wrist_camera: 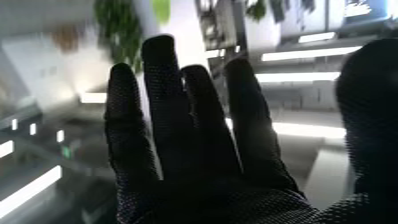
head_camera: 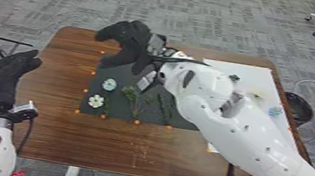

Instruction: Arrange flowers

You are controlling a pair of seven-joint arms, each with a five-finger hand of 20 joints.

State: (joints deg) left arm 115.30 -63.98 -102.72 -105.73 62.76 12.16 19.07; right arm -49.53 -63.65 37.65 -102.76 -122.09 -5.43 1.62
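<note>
A robot's left hand [head_camera: 10, 74], fingers extended, hangs off the table's left edge. A white flower [head_camera: 96, 101] lies by the dark mat's near-left corner. The right hand [head_camera: 127, 38], open and empty, is raised toward the table's far edge, apparently between placements; next, likely, a descent to the blue flower [head_camera: 275, 111] near the right edge.

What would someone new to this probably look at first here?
Most likely the big white right arm, sweeping in from the lower right of the head view to an open, black-gloved right hand raised toward the table's far side. Next, perhaps, the dark mat, with a white flower near its near left corner.
</note>
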